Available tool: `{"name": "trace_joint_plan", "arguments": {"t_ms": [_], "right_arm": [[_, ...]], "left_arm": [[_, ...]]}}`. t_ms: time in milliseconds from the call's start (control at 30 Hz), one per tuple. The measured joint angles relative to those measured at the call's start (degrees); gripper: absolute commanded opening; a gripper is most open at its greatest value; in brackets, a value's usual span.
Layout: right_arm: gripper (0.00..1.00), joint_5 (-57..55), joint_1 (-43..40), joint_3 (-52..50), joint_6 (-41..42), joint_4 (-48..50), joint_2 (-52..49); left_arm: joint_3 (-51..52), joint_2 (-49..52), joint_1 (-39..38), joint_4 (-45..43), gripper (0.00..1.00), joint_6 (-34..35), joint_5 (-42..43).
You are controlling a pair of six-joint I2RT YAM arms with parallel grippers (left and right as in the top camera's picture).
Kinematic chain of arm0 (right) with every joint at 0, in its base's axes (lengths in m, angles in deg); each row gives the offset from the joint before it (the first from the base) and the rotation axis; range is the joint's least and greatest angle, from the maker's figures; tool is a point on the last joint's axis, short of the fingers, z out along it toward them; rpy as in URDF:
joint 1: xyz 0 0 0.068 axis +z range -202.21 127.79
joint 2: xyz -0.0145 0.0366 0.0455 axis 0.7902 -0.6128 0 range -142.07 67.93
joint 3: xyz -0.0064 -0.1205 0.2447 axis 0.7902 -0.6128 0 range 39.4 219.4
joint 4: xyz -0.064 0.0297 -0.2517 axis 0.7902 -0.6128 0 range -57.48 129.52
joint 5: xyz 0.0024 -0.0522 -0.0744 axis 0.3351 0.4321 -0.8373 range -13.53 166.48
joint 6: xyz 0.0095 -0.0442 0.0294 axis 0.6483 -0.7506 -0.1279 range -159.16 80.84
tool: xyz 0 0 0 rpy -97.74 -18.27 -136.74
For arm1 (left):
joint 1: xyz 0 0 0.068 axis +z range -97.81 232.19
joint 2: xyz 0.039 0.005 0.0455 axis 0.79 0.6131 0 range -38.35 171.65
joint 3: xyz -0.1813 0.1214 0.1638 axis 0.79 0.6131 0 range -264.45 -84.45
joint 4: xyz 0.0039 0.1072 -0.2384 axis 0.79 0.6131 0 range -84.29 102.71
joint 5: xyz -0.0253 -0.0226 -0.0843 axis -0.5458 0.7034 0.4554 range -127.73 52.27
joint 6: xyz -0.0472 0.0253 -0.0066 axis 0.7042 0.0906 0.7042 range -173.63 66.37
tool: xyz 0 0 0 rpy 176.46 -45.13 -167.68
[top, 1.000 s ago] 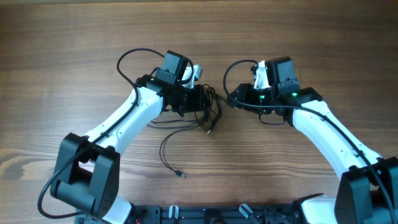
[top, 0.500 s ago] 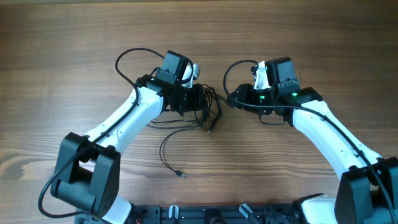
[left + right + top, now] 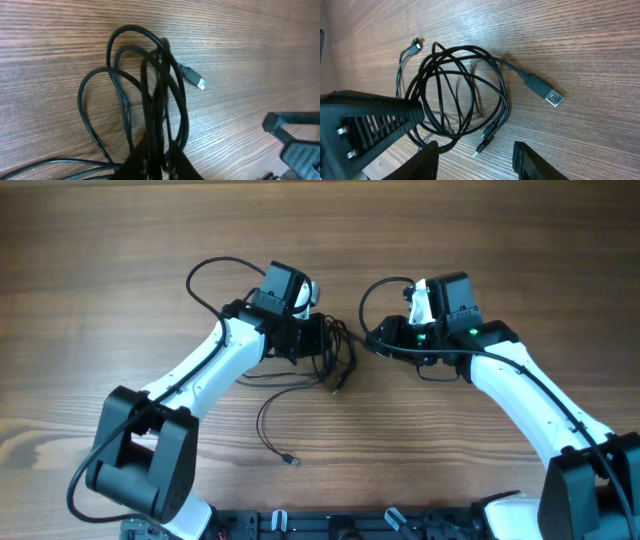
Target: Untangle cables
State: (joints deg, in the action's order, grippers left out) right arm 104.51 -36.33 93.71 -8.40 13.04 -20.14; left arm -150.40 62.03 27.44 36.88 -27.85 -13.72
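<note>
The cables [image 3: 342, 358] are thin black cords looped in a loose tangle between the two arms. In the left wrist view the cables [image 3: 150, 95] fan out as several loops, with a small plug [image 3: 194, 78] at one end. My left gripper [image 3: 156, 165] is shut on a bundle of strands at the near edge of the tangle. In the right wrist view the cables [image 3: 455, 95] lie just ahead of my right gripper [image 3: 477, 165], which stands open with nothing between its fingers. A USB plug [image 3: 549, 95] points right, and a small plug [image 3: 484, 137] lies near the open fingers.
One cord trails toward the table's front and ends in a small plug [image 3: 291, 462]. The arms' own thicker black cables [image 3: 215, 270] [image 3: 375, 288] arc behind the left wrist and the right wrist. My left gripper's body [image 3: 367, 125] fills the right wrist view's left side.
The left gripper's jaws have closed further on the cable strands. The tangle and the right arm have hardly moved.
</note>
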Motion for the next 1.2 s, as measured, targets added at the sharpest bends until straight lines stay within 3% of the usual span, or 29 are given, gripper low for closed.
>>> {"name": "trace_joint_plan", "arguments": {"t_ms": [367,733,1200], "right_arm": [[0.51,0.83,0.0,0.0,-1.79,0.02,0.0],[0.54,13.09,0.07,0.02,-4.07,3.89,-0.02],[0.54,26.03,0.09,0.0,-4.07,6.38,-0.02]], "left_arm": [[0.0,-0.2,0.0,1.14,0.04,-0.46,4.31],[0.04,-11.47,0.0,4.37,0.04,-2.54,8.22],[0.07,-12.2,0.0,3.04,0.04,-2.75,12.02]]}}
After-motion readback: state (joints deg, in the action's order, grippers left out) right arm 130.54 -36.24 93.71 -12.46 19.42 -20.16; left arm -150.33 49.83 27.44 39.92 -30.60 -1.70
